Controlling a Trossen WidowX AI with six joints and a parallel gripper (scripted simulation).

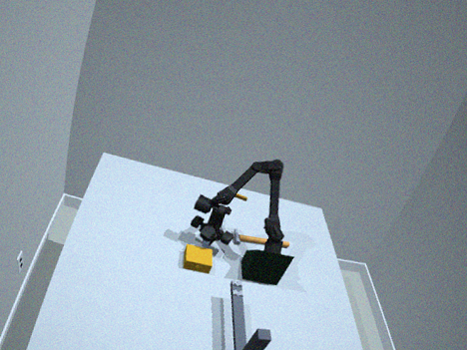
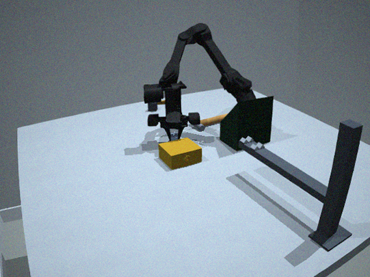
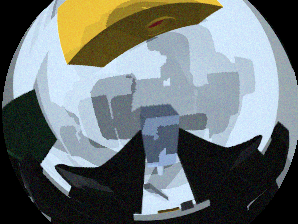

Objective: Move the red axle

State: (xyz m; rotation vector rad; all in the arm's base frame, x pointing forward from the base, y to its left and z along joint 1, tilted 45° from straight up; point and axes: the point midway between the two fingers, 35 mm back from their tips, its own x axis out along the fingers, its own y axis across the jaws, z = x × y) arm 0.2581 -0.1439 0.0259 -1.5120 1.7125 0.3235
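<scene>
The red axle shows only as a dark-red spot inside the hole of the yellow beam (image 1: 198, 259) (image 2: 180, 154) (image 3: 145, 35), which sits on the white table (image 1: 128, 296) (image 2: 113, 207) (image 3: 260, 100). Just beside the beam, the claw (image 1: 207, 244) (image 2: 174, 139) (image 3: 157, 132) is closed on a blue-grey block (image 1: 205, 245) (image 2: 174, 137) (image 3: 160, 132). Farther out, the bracket (image 1: 241, 317) (image 2: 289, 167) reaches toward a dark green panel (image 1: 266, 267) (image 2: 251, 122) (image 3: 27, 127), pale V-blocks (image 1: 237, 288) (image 2: 252, 143) at its end.

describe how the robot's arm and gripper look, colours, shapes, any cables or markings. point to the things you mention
The arm (image 1: 273, 199) (image 2: 215, 54) is matte black, with slim straight links between bulkier rounded joints. The gripper (image 1: 207, 244) (image 2: 174, 138) (image 3: 157, 132) is black too, with blocky knobs at either side and fingers tapering to narrow tips. No cables or markings can be made out.
</scene>
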